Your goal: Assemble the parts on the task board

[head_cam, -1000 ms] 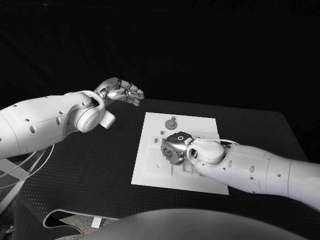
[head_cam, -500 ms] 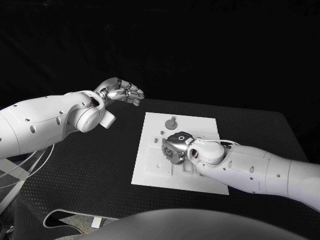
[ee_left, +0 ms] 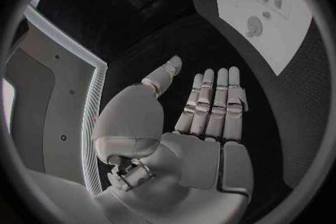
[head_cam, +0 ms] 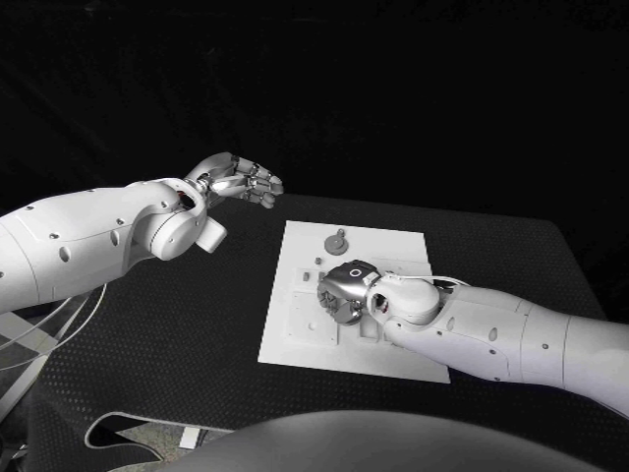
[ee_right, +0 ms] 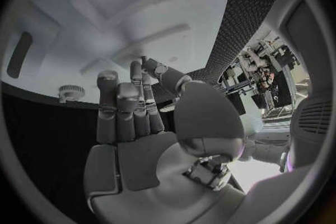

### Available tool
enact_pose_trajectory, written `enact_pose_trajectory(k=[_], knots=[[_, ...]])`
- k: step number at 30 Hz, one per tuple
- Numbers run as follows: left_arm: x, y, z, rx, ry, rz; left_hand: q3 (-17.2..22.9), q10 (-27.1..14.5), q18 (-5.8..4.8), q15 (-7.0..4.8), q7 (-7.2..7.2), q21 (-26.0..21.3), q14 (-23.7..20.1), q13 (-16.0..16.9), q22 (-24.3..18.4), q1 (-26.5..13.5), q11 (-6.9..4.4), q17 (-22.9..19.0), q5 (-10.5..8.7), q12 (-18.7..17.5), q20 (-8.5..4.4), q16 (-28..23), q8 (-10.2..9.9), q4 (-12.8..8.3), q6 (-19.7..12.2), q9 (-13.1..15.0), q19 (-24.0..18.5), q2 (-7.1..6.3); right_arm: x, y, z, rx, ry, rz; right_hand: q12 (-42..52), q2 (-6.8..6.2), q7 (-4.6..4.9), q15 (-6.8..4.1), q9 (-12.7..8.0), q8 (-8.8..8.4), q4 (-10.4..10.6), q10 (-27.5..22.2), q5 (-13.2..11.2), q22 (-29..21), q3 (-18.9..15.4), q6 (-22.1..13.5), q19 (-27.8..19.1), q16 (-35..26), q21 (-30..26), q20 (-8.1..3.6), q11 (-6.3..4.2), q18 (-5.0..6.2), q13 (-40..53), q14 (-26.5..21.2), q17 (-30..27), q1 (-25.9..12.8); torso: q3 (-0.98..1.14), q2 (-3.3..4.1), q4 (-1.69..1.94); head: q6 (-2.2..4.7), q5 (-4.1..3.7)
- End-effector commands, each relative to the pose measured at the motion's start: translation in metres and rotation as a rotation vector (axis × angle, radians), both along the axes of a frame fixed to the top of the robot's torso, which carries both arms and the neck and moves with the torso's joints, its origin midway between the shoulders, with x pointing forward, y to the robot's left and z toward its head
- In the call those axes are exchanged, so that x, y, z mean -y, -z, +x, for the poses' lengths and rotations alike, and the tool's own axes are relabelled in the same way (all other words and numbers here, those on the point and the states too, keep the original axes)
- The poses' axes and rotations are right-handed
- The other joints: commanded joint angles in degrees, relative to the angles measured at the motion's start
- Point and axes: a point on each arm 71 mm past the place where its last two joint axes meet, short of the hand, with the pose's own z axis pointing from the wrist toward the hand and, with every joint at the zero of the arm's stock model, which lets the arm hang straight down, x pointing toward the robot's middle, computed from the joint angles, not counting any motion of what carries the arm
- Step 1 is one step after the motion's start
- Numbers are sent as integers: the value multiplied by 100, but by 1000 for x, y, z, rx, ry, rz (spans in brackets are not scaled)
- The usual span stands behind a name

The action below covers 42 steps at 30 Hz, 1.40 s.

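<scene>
The task board (head_cam: 304,324) lies mid-table. The right hand (head_cam: 346,291) hangs over its middle, fingers curled, apparently holding something. The left hand (head_cam: 238,181) hovers empty, fingers straight, off the table's (head_cam: 187,315) far-left edge.

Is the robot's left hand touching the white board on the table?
Apart. In the head view the left hand hangs beyond the table's far left corner, with black table between it and the white board.
</scene>
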Motion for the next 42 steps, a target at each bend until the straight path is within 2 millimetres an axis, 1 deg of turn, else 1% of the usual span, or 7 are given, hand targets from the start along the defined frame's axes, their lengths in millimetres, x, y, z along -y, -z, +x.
enact_pose_trajectory(k=[1,10,17,20,24,33,42], knots=[[1,-2,0,8,5,-2,19,33,100,8,-6,19,-9,-5,-10,6,13,7,22,-35,6,-37,29,23,-29,-6,-36,-20,-2,2,-3,-34,-14,-10,5,12,12,-51,11,20,-9,326,14,88,32,30,8,-22,30,-40,-56,397,1,-11,5,18,-5,0,3,1,-2],[1,-2,0,8,5,-2,18,35,99,8,-6,19,-8,-7,-11,4,13,9,22,-36,6,-40,31,25,-30,-7,-36,-20,0,3,0,-48,7,0,-27,-4,27,-37,6,-1,-8,291,14,83,25,-6,-13,-39,15,-37,-41,397,-5,-30,6,-9,-4,-1,-3,1,-11],[1,-2,0,6,3,-1,17,35,99,8,-6,20,-7,-8,-11,1,13,11,21,-37,7,-41,31,27,-31,-7,-36,-21,1,1,2,-47,30,53,-509,-468,389,295,-200,-456,2,-526,1,68,-347,-857,-226,-65,-101,29,303,397,-213,-293,63,-216,3,-1,-6,1,-20],[0,-1,0,3,1,1,17,36,99,8,-6,20,-7,-9,-11,1,13,11,21,-37,6,-42,31,27,-32,-7,-36,-22,3,2,2,-48,34,54,-682,-583,384,442,-265,-543,12,-845,7,60,-461,-1067,-364,-68,-174,105,452,397,-320,-483,92,-196,1,-2,-3,1,-29],[-1,-1,0,1,-2,3,19,36,100,8,-5,20,-6,-10,-12,2,13,12,22,-38,6,-42,31,27,-34,-8,-36,-20,4,1,2,-45,36,57,-721,-672,389,502,-297,-558,22,-985,9,56,-522,-1152,-432,-57,-211,159,514,397,-385,-603,105,-182,-1,0,-3,1,-34],[-3,-1,0,-1,-7,5,16,35,99,8,-4,19,-7,-11,-12,-2,13,14,21,-39,7,-44,30,28,-37,-9,-37,-27,17,-8,1,-12,50,96,-696,-699,379,515,-303,-527,32,-1007,11,56,-536,-1143,-429,-29,-213,177,525,397,-411,-625,108,-164,5,-1,-11,1,-50],[-9,-1,0,-1,-15,8,15,37,99,8,-3,20,-6,-12,-13,-5,13,16,21,-40,7,-46,31,31,-38,-10,-36,-28,44,-70,23,81,124,215,-523,-630,425,417,-303,-396,60,-751,12,56,-530,-1001,-249,49,-143,113,423,397,-392,-420,65,-118,7,-4,-26,1,-137]])
